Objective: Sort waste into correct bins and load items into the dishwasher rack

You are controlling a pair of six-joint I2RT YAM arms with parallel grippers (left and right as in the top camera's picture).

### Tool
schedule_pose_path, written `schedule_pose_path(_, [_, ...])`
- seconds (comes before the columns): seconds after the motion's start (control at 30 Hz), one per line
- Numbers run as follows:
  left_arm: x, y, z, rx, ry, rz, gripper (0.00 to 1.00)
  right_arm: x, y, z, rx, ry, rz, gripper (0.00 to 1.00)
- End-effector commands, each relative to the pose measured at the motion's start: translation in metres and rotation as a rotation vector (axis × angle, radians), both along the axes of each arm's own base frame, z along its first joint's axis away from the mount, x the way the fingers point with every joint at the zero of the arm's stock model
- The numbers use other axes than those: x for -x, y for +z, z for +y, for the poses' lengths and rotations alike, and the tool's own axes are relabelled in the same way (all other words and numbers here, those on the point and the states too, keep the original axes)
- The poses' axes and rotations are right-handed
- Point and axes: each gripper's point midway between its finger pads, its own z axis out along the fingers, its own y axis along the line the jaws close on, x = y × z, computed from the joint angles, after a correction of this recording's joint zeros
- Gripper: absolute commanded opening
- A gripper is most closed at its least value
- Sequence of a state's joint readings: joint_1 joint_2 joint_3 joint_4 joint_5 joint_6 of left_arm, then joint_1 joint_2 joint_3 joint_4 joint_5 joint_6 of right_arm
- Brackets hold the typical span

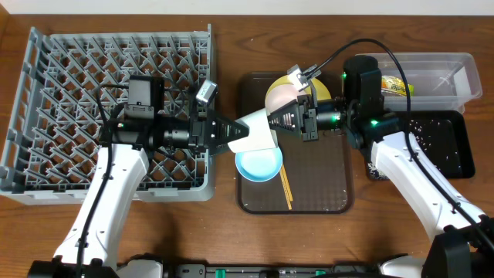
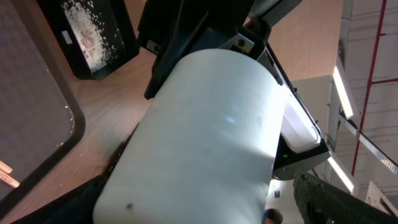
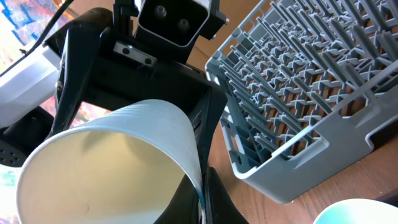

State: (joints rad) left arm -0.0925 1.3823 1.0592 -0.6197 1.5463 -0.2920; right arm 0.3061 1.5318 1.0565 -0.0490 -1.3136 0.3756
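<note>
**Cup caught mid-air between both arms**

From where I'm driving, the white cup (image 1: 258,137) is up off the table, lying on its side between the two grippers. It hangs over the left end of the brown serving tray (image 1: 316,197), just above the light blue bowl (image 1: 258,164).

The right gripper (image 1: 276,120) has it. In the right wrist view I'm looking straight into the cup's mouth, and the fingers sit one inside and one outside the rim, pinching the wall.

The left gripper (image 1: 241,133) comes in from the base end with its jaws spread either side of the cup body. In the left wrist view one finger (image 2: 339,199) has a sliver of background between it and the cup, so I don't read that side as clamped.

Rest of the table:
- The dishwasher rack (image 1: 108,108) is at the far left, with nothing I can make out among its pegs.
- The yellow plate (image 1: 297,91) is at the back of the brown tray, half hidden under the right wrist.
- The chopsticks (image 1: 285,189) lie on the tray just right of the blue bowl.
- The snack wrapper (image 1: 395,86) is inside the clear box (image 1: 444,69) at the far right.
- The black tray (image 1: 455,154) sits in front of that box, with rice grains (image 1: 421,131) scattered in it.
</note>
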Motion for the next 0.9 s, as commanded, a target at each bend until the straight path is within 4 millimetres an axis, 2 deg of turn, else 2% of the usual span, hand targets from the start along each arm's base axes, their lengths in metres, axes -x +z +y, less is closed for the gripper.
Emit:
schedule_pose_path(0.0, [0.002, 0.007, -0.001, 0.023, -0.016, -0.014, 0.95, 0.004, 0.004, 0.003, -0.011, 0.023, 0.002, 0.01])
schedule_pose_path(0.47, [0.002, 0.008, -0.001, 0.023, -0.016, -0.025, 0.90, 0.005, -0.003, 0.028, 0.042, -0.014, -0.027, 0.01])
schedule_pose_path(0.5, [0.002, 0.008, -0.001, 0.023, -0.016, -0.025, 0.87, 0.005, -0.004, 0.029, 0.046, -0.017, -0.029, 0.01])
schedule_pose_path(0.87, [0.002, 0.008, -0.001, 0.023, -0.016, -0.025, 0.86, -0.007, -0.010, 0.030, 0.082, -0.090, -0.051, 0.01])
